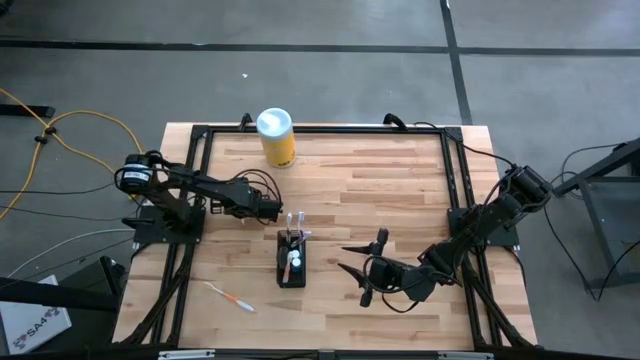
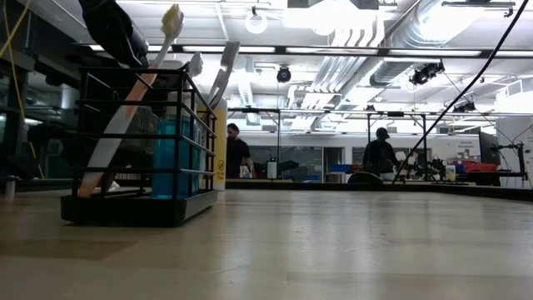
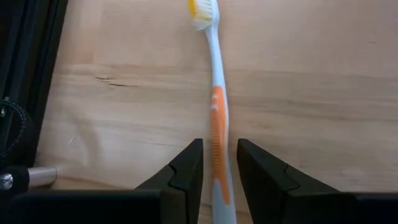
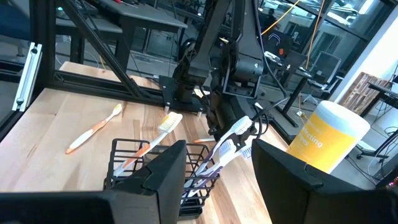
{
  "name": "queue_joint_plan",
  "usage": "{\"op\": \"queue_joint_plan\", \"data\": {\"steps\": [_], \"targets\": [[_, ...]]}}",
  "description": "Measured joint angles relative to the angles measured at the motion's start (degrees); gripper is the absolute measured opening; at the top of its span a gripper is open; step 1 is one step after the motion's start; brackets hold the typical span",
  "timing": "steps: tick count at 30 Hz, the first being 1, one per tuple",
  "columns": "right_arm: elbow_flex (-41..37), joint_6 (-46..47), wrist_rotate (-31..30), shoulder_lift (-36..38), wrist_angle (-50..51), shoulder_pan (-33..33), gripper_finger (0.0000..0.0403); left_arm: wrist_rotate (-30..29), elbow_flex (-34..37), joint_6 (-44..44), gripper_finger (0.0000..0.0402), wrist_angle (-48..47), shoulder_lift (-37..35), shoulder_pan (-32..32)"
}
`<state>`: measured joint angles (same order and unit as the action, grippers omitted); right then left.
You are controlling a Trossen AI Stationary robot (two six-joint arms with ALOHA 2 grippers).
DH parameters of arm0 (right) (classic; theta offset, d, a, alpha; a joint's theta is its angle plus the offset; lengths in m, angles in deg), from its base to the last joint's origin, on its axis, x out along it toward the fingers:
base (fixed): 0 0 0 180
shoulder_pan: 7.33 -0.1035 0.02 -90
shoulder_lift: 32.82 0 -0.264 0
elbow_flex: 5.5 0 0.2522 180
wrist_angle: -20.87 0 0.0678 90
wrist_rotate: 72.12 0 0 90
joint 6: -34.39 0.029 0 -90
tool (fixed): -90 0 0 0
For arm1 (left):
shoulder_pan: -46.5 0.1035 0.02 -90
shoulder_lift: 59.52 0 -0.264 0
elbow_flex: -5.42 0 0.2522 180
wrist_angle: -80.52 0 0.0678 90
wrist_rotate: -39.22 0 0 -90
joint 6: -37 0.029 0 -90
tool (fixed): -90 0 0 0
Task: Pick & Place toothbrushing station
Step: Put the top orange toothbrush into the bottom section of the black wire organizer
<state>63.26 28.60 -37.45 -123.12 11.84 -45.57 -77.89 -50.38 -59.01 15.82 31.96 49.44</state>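
The toothbrushing station (image 1: 291, 272) is a small black wire holder in the middle of the table. It also shows in the low view (image 2: 125, 208) and the right wrist view (image 4: 124, 149). It holds white toothbrushes (image 2: 223, 71) and a blue item (image 2: 171, 154). A toothbrush with yellow bristles and an orange grip (image 3: 214, 74) leans in the station (image 2: 133, 108), its lower end on the station's floor. My left gripper (image 3: 219, 149) is just to the station's far left (image 1: 278, 208). It is open, one finger on each side of the grip of another brush lying flat on the table, with a small gap showing. My right gripper (image 1: 348, 258) is open and empty to the station's right.
Another toothbrush (image 1: 230, 298) lies flat on the table near the front left; it also shows in the right wrist view (image 4: 93, 130). A yellow canister with a white lid (image 1: 275, 137) stands at the far edge. A black frame (image 1: 455, 180) runs round the table. People stand in the room behind (image 2: 237, 154).
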Motion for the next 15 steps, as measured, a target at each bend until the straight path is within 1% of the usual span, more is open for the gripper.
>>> {"op": "queue_joint_plan", "data": {"steps": [4, 6, 10, 15], "targets": [[0.0, 0.0, 0.0, 0.0, 0.0, 0.0, 0.0174, -0.1, 0.0, 0.0, 0.0085, 0.1, 0.0, 0.0], [0.0, 0.0, 0.0, 0.0, 0.0, 0.0, 0.0174, -0.1, 0.0, 0.0, 0.0066, 0.3, 0.1, 0.0], [0.0, 0.0, 0.0, 0.0, 0.0, 0.0, 0.0174, -0.3, 0.1, 0.1, 0.0016, -0.3, 0.1, 0.3], [0.0, 0.0, 0.0, 0.0, 0.0, -0.3, 0.0174, -0.7, 0.3, 0.3, 0.0007, -1.1, 0.2, 0.4]]}}
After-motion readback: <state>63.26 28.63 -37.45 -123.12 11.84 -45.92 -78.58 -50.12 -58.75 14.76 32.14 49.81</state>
